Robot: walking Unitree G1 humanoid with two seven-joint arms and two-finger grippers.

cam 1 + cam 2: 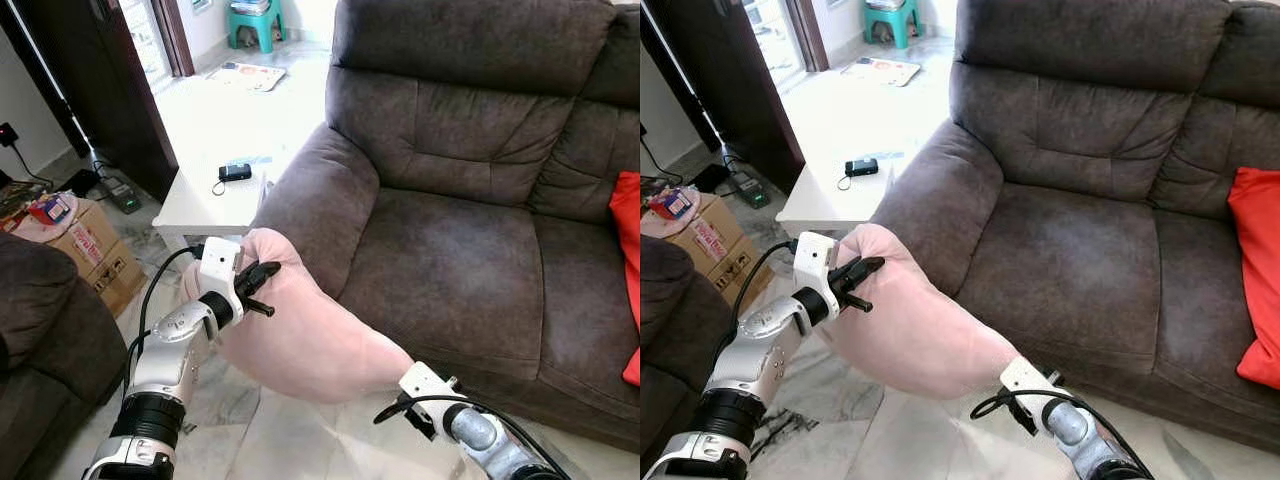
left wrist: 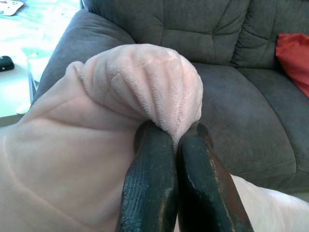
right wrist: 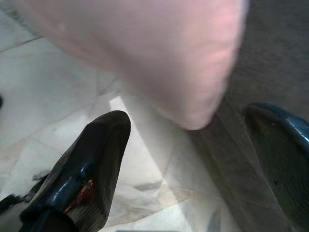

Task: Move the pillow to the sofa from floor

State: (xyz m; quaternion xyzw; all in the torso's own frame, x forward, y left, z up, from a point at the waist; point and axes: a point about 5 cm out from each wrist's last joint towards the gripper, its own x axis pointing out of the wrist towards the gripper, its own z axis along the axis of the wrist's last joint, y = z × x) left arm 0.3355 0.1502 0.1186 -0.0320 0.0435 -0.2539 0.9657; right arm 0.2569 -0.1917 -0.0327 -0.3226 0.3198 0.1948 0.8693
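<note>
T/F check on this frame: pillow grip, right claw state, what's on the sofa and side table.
1. The left claw is shut on the pink pillow. True.
2. The right claw pinches the pillow too. False: it is open, with the pillow's end hanging between its fingers.
3. The pillow lies on the sofa seat. False: it hangs in front of the seat.
4. A red cushion is on the sofa. True.
5. The white side table holds a laptop. False: a small black device.

Pink plush pillow (image 1: 300, 340) against sofa (image 1: 450, 260) front
</note>
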